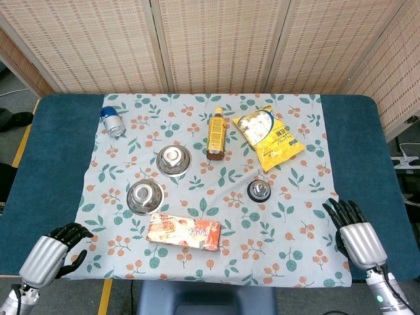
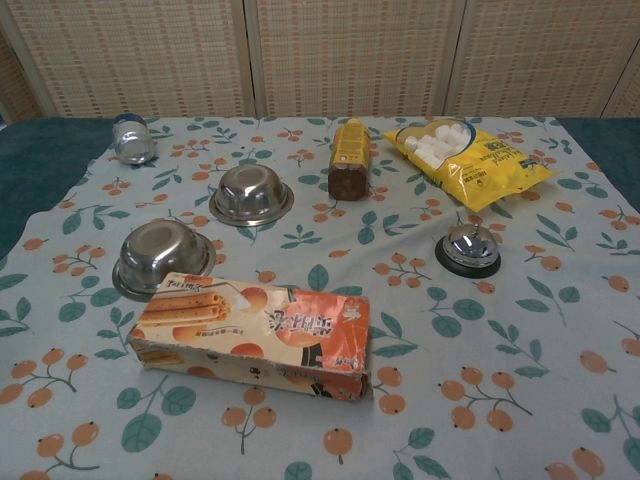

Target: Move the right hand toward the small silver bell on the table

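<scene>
The small silver bell (image 1: 259,190) on a black base sits on the floral cloth right of centre; the chest view shows the bell (image 2: 468,249) at mid right. My right hand (image 1: 355,233) hovers at the table's near right corner, fingers spread toward the cloth, holding nothing, well to the right of and nearer than the bell. My left hand (image 1: 56,249) hovers at the near left edge with its fingers loosely curled and nothing in them. Neither hand appears in the chest view.
Two upturned steel bowls (image 1: 174,159) (image 1: 145,196) stand left of centre, with a biscuit box (image 1: 183,232) near the front. A brown bottle (image 1: 216,133) and a yellow snack bag (image 1: 270,136) lie behind the bell. A small can (image 1: 113,121) lies far left.
</scene>
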Robot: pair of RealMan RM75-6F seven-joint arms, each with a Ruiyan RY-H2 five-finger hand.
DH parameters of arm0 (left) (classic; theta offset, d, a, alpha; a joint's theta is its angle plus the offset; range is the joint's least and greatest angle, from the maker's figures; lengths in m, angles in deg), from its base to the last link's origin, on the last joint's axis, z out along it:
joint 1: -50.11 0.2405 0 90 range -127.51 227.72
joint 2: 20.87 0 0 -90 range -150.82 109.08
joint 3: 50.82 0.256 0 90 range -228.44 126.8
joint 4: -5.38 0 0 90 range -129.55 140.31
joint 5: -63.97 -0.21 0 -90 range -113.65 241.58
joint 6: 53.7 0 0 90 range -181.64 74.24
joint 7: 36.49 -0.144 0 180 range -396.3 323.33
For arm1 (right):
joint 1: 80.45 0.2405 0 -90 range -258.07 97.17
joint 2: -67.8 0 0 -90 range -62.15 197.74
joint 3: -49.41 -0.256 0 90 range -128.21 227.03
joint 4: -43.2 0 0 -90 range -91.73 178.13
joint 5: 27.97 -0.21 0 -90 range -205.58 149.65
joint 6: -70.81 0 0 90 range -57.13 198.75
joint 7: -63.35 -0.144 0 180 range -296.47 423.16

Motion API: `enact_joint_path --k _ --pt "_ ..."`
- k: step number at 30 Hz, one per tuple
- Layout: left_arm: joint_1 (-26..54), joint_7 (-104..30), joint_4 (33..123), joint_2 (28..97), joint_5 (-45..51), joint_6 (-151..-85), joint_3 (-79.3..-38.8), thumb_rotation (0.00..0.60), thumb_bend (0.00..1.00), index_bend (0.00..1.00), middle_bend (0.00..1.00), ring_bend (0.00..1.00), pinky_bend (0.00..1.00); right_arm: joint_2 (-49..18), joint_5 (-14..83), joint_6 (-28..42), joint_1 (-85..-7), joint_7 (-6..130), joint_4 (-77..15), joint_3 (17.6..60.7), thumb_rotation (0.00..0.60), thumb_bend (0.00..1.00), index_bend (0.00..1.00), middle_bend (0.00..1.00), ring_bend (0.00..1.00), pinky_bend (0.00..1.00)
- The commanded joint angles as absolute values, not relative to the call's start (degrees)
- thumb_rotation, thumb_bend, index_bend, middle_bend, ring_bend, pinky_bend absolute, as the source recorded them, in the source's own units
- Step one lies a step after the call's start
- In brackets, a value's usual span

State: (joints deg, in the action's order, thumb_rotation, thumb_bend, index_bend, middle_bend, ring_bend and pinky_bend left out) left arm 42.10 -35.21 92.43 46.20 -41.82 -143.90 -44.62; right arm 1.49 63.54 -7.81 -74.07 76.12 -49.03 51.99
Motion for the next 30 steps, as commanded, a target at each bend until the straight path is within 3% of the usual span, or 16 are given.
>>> enact_joint_path --k 1,18,23,30 --pt "42.12 -35.43 92.56 46.13 -42.24 -144.15 -44.51 0.6 0.43 0.36 0.35 0.27 0.47 1.23 63.75 -7.76 -74.09 76.46 -48.8 52.15 0.6 0.83 0.0 0.0 0.0 0.01" --pt "42.47 -34.94 93.66 45.18 -41.6 -144.81 -44.69 0.6 0.43 0.37 0.37 0.28 0.47 -2.59 67.03 -6.01 -71.63 79.95 -43.34 51.97 0.6 0.84 0.0 0.0 0.0 0.01" --pt "42.22 -34.94 94.0 45.06 -41.82 -143.84 -44.26 0.6 0.43 0.37 0.37 0.28 0.47 -6.85 66.05 -2.16 -66.9 78.18 -40.95 48.47 0.6 0.91 0.0 0.0 0.0 0.01" --pt "42.27 -35.13 94.4 44.75 -41.6 -143.77 -44.35 0.6 0.43 0.37 0.37 0.28 0.47 -12.81 60.7 7.23 -59.33 74.01 -36.52 43.85 0.6 0.92 0.0 0.0 0.0 0.01"
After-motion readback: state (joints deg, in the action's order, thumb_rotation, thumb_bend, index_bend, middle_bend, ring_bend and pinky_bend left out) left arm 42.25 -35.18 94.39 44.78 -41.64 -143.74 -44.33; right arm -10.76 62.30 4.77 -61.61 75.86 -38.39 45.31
